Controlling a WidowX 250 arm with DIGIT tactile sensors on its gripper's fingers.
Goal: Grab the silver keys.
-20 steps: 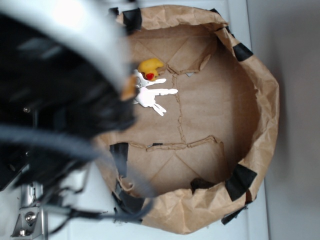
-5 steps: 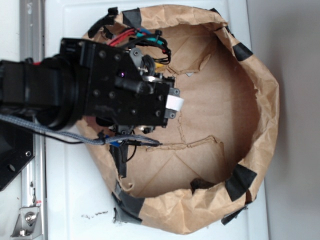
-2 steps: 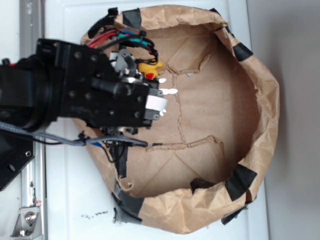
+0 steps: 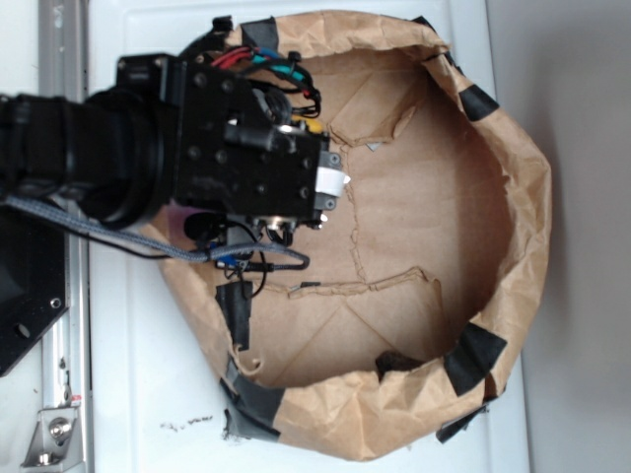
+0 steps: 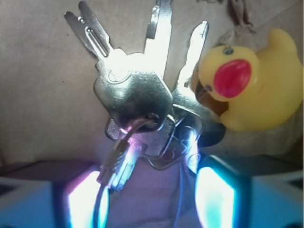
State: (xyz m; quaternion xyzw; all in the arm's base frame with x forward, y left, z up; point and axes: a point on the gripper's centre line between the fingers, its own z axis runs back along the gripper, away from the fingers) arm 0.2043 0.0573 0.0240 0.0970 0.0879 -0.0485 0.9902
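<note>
In the wrist view the silver keys (image 5: 137, 95) lie fanned out on the brown paper floor, blades pointing away from me, strung on a thin wire ring. My gripper (image 5: 149, 199) is open, and the wire ring and the lowest key heads reach down between its two glowing fingers (image 5: 216, 197). The yellow rubber duck (image 5: 247, 85) with a red beak sits right against the keys' right side. In the exterior view my gripper (image 4: 327, 185) hangs over that spot and hides the keys; only a sliver of the duck (image 4: 314, 126) shows.
Everything sits inside a crumpled brown paper bag (image 4: 523, 197) with raised walls and black tape patches (image 4: 480, 350). The bag rests on a white table (image 4: 128, 374) with a metal rail (image 4: 59, 59) along the left edge. Cables trail from the arm (image 4: 99, 177).
Since 0.4 s ago the arm has shifted right and toward the bag's far side, covering the keys and most of the duck again.
</note>
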